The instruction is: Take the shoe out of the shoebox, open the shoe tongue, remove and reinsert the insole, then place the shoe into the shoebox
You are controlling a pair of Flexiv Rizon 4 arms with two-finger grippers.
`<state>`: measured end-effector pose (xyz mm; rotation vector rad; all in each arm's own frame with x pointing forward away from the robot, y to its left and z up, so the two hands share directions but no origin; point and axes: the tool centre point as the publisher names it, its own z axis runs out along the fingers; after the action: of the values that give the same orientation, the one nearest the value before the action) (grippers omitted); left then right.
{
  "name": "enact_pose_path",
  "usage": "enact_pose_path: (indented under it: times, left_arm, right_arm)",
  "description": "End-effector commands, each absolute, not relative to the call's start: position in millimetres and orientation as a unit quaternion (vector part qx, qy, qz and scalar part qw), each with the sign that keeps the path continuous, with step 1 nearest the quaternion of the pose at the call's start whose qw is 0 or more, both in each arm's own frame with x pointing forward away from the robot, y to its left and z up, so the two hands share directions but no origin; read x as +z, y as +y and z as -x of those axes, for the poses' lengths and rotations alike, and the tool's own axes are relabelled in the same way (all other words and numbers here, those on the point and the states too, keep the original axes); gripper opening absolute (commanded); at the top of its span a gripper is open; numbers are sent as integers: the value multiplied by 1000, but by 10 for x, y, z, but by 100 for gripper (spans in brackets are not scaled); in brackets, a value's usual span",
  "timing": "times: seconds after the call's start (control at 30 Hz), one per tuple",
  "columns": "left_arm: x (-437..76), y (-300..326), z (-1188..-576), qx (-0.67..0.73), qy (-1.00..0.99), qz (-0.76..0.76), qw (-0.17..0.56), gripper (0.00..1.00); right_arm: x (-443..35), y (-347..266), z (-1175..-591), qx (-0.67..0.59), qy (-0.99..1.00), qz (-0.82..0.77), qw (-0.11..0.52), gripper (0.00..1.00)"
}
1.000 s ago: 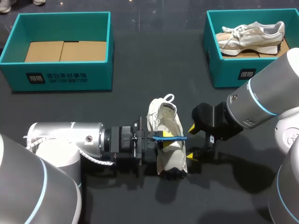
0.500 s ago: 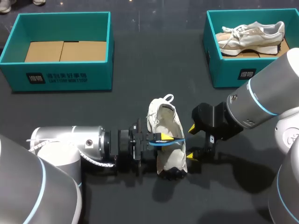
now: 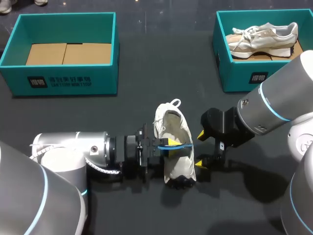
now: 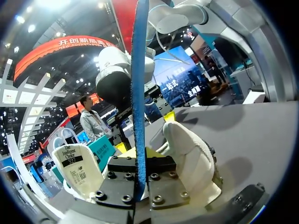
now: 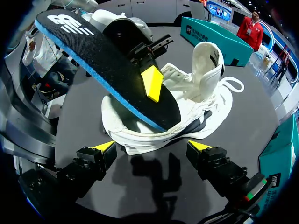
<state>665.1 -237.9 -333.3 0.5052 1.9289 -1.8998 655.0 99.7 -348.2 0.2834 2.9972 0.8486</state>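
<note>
Your left pincer is clamped on the insole, held crosswise over the shoe, which lies on the counter lengthwise away from you, with your right pincer wide open just beside it.

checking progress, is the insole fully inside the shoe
No, the left gripper holds the insole with most of its length sticking out of the shoe.

The silver-grey left arm, lower left, carries a white coiled cable; the right arm wears a blue ring; the right gripper is black, yellow-tipped.
</note>
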Motion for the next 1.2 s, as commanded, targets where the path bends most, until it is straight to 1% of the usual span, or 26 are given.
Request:
enact_pose_path:
  times: [0.03, 0.53, 0.6, 0.67, 0.73, 0.93, 1.13, 1.2]
  left_arm:
    - [-3401, -2436, -6694, -675, 692, -175, 188, 0]
    - [-3397, -2426, -6701, -666, 702, -170, 187, 0]
    - [-3379, -2422, -6687, -667, 701, -170, 187, 4]
    - [-3362, -2417, -6676, -668, 700, -171, 187, 13]
    - [-3344, -2412, -6668, -668, 699, -171, 187, 16]
    - [-3262, -2404, -6633, -670, 697, -172, 190, 15]
    - [-3138, -2415, -6560, -659, 707, -171, 191, 18]
    - [-3097, -2416, -6538, -648, 716, -170, 196, 20]
  right_arm:
    - [-3488, 1011, -6540, 269, 959, -92, 8, 100]
    - [-3488, 1011, -6540, 269, 959, -92, 8, 100]
    - [-3488, 1011, -6540, 269, 959, -92, 8, 100]
    - [-3488, 1011, -6540, 269, 959, -92, 8, 100]
    - [-3488, 1011, -6540, 269, 959, -92, 8, 100]
    - [-3488, 1011, -6540, 269, 959, -92, 8, 100]
    - [-3488, 1011, -6540, 269, 959, -92, 8, 100]
    - [-3488, 1011, -6540, 269, 959, -92, 8, 100]
